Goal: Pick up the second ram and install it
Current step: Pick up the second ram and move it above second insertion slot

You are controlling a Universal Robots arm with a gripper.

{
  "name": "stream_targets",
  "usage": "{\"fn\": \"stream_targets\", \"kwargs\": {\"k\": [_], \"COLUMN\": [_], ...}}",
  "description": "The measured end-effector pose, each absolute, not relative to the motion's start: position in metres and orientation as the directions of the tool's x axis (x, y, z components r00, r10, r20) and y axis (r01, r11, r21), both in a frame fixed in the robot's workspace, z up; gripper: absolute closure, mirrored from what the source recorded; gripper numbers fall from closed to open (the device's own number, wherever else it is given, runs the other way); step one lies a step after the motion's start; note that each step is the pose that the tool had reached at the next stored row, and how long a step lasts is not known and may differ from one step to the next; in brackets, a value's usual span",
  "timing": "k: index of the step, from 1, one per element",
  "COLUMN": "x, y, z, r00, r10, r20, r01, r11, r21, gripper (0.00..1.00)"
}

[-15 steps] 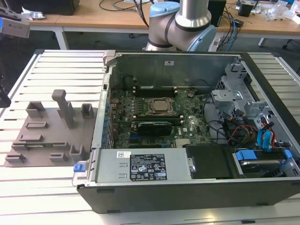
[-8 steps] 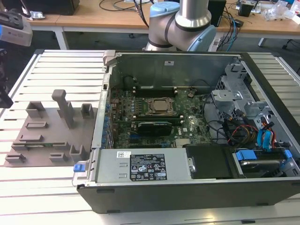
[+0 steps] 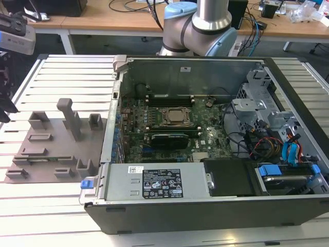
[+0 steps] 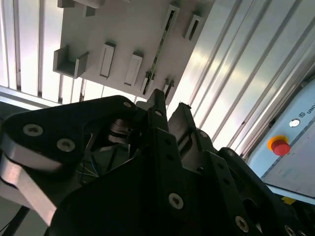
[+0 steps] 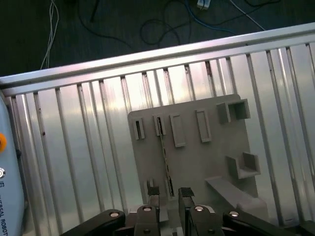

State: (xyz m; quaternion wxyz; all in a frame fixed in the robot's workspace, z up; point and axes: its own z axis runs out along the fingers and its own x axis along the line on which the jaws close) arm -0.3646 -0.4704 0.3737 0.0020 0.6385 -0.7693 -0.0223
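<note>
Surface: a silver metal surface (image 3: 61,72) with long ribs. Everything sits on it.
Holder plate: a flat gray holder plate (image 3: 51,128) with little slots and blocks. It lies on the exterior view's left, just beside the computer case. It also shows in both wrist views (image 5: 197,162) (image 4: 128,29).
Second ram: the second ram (image 5: 165,157) is a long, thin green stick. It stands on its edge in a slot of the holder plate. In the second wrist view it looks like a thin line (image 4: 160,49) across the plate.
End effector: the end effector (image 5: 170,194) (image 4: 170,110) hangs over the holder plate, near one end of the second ram. Its two black fingers (image 5: 154,192) are apart and hold nothing. The gap between them lines up with the stick.
Robot arm: the gray and blue robot arm (image 3: 205,25) stands behind the case.
Computer case: a big dark computer case (image 3: 205,218) lies open in the middle of the exterior view. A green board fills its floor.
CPU socket: the square CPU socket (image 3: 177,117) sits in the middle of the board.
Other memory stick: another green memory stick (image 3: 165,137) sits on the board just beside the CPU socket.
Power box: a silver power box (image 3: 154,182) with a label lies along the front wall of the case.
Cables: blue and red cables (image 3: 293,152) bunch up on the exterior view's right.
</note>
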Motion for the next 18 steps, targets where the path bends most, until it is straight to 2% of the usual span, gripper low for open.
{"fn": "stream_targets", "kwargs": {"k": [18], "x": [-0.365], "y": [-0.470], "z": [0.347], "r00": [-0.185], "r10": [-0.982], "r20": [-0.025], "r01": [-0.982], "r11": [0.184], "r21": [0.037], "gripper": [0.70]}}
